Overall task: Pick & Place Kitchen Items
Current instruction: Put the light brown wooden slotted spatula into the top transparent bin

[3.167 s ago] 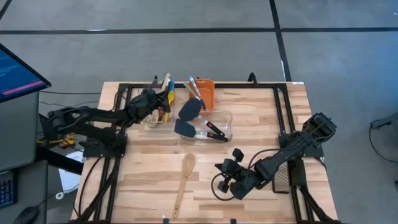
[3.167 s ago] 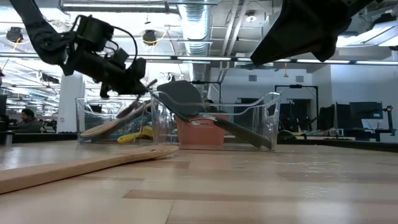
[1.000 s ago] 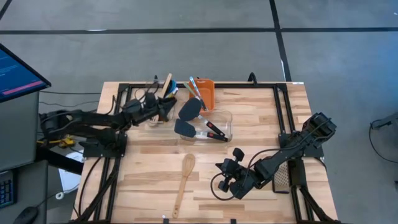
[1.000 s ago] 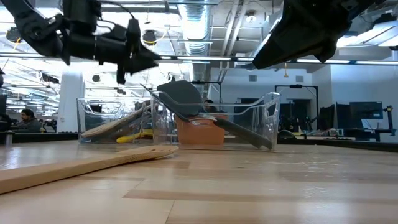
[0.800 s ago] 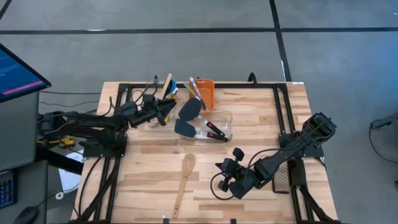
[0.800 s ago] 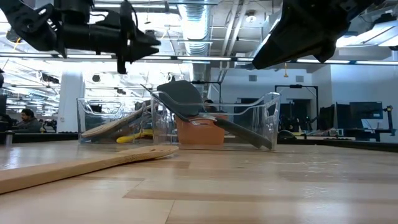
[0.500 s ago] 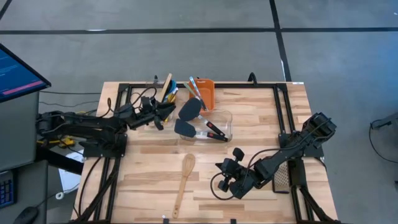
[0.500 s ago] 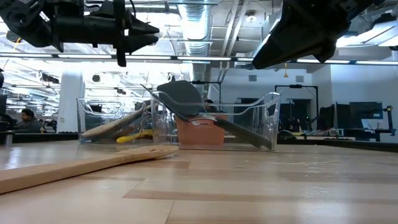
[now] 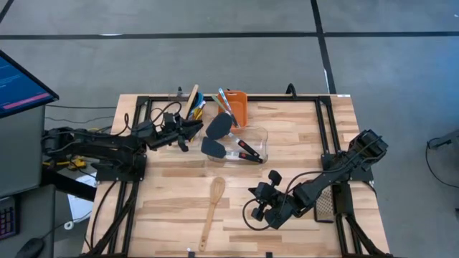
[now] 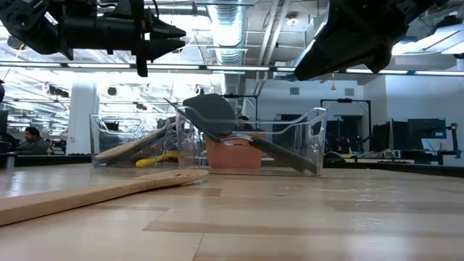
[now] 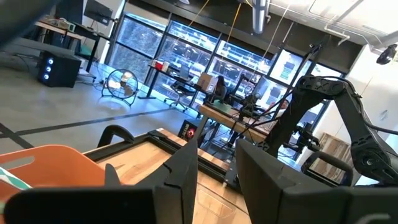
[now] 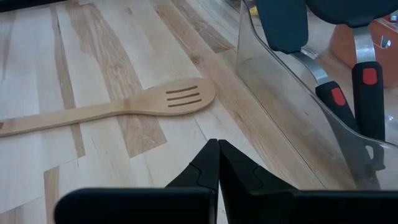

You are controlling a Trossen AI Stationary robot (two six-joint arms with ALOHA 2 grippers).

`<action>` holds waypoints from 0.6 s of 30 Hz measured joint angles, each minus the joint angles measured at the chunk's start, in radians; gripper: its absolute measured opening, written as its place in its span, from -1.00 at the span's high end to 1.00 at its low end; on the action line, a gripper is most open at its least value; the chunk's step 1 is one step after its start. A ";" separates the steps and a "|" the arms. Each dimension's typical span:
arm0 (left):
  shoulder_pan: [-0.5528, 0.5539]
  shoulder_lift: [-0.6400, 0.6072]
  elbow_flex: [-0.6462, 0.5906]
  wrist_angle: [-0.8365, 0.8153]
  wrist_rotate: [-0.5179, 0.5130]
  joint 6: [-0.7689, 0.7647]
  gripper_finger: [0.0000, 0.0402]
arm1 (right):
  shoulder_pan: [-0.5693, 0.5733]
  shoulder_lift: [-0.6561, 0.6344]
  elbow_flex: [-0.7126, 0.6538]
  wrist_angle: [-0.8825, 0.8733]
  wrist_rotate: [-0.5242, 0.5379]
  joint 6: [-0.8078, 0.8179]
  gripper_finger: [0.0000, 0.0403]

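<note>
Flat, slotted wooden spatula (image 12: pixel 124 107), bare plank table (image 12: pixel 74 149), clear tub (image 12: pixel 292 118)

Grey floor (image 9: pixel 215 64), glazed workshop beyond

slotted wooden spatula (image 9: pixel 211 210): flat on table, lower centre
black turners (image 9: pixel 219 136): leaned in clear tub, centre
blue utensils (image 9: pixel 223 101): upright in orange bin
</note>
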 joint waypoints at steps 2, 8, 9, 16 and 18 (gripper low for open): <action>0.000 0.000 0.000 0.000 0.000 0.000 0.53 | 0.000 0.000 0.000 0.000 0.000 0.000 1.00; 0.000 0.000 0.000 0.000 0.000 0.000 0.53 | 0.000 0.000 0.000 0.009 0.000 0.000 1.00; 0.000 0.000 0.000 0.000 0.000 0.000 0.53 | 0.000 0.000 0.000 0.009 0.000 0.000 1.00; 0.000 0.000 0.000 0.000 0.000 0.000 0.53 | 0.000 0.000 0.000 0.008 0.000 0.000 1.00; 0.000 0.000 0.000 0.000 -0.001 0.000 0.53 | 0.000 0.000 0.000 0.008 0.000 -0.001 1.00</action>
